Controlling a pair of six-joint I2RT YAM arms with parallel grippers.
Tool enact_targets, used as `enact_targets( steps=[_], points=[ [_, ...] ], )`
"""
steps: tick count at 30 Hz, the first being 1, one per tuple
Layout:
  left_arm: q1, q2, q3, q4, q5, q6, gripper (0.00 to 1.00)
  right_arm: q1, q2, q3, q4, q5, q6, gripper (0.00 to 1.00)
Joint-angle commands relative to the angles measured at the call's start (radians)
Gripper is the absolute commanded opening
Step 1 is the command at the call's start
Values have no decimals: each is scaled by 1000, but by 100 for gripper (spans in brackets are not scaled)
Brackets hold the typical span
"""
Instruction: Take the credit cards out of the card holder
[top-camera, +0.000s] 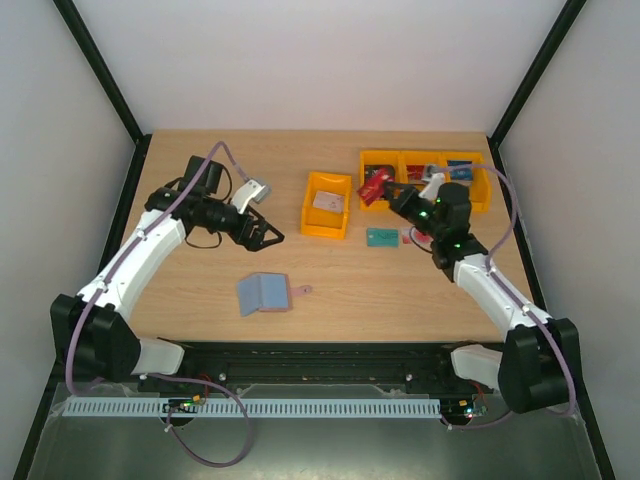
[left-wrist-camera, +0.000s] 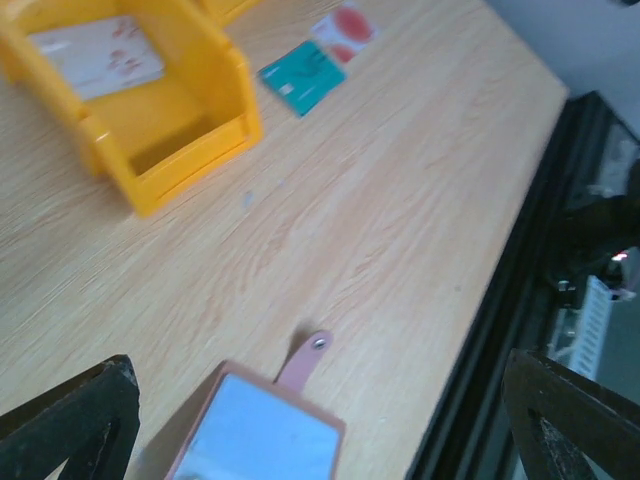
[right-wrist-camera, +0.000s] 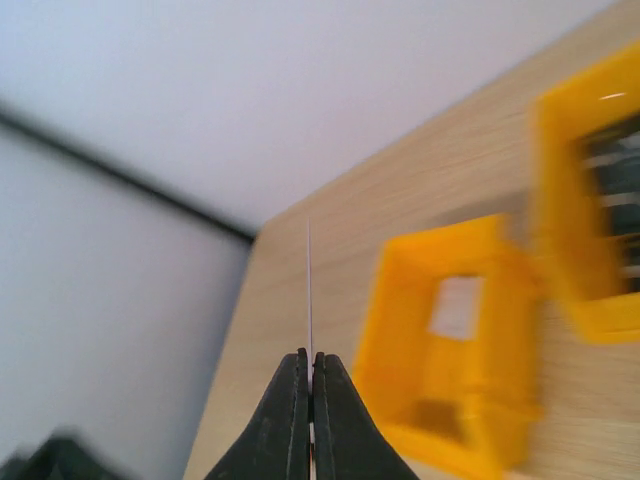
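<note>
Right gripper (right-wrist-camera: 310, 358): fingers pressed together on a thin card seen edge-on, rising straight from the tips in the middle of the right wrist view; from above it looks like the red card (top-camera: 374, 186), at the upper right of the frame by the row of orange bins (top-camera: 478, 200)
Left gripper (top-camera: 268, 236): jaws spread wide with nothing between them; hangs left of centre in the top view, apart from the card holder
Card holder (top-camera: 289, 296): lies open at lower centre of the top view, its tab (left-wrist-camera: 305, 357) pointing right; its light blue-grey inner sleeves show; whether a card is tucked in I cannot tell
Risk, held card: the pinch takes only one edge, so the card may pivot or slip out during a swing; a drop could land it among the teal card (top-camera: 381, 237) and the red-and-white card (left-wrist-camera: 345, 25) loose on the table
Risk, holder: nothing pins it down; a pull on the blue-grey sleeves would likely drag the whole pouch; wide jaws coming down could take in the flap along with the sleeves
Risk, single orange bin (top-camera: 312, 226): it stands near the left arm's reach and could be nudged
</note>
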Motion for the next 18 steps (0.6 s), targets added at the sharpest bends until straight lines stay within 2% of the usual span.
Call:
enact_targets(
  steps=[1, 4, 9, 18],
  points=[
    [6, -10, -52, 99, -142, -50, 99, -188, 15, -38, -42, 224, 176, 2],
    [8, -16, -76, 109, -160, -40, 99, -267, 83, -36, 42, 349, 217, 2],
    [19, -6, -87, 121, -196, -38, 99, -280, 283, 124, 17, 556, 199, 2],
    [22, 39, -87, 106, -191, -16, 99, -290, 617, 314, 95, 578, 281, 2]
  ],
)
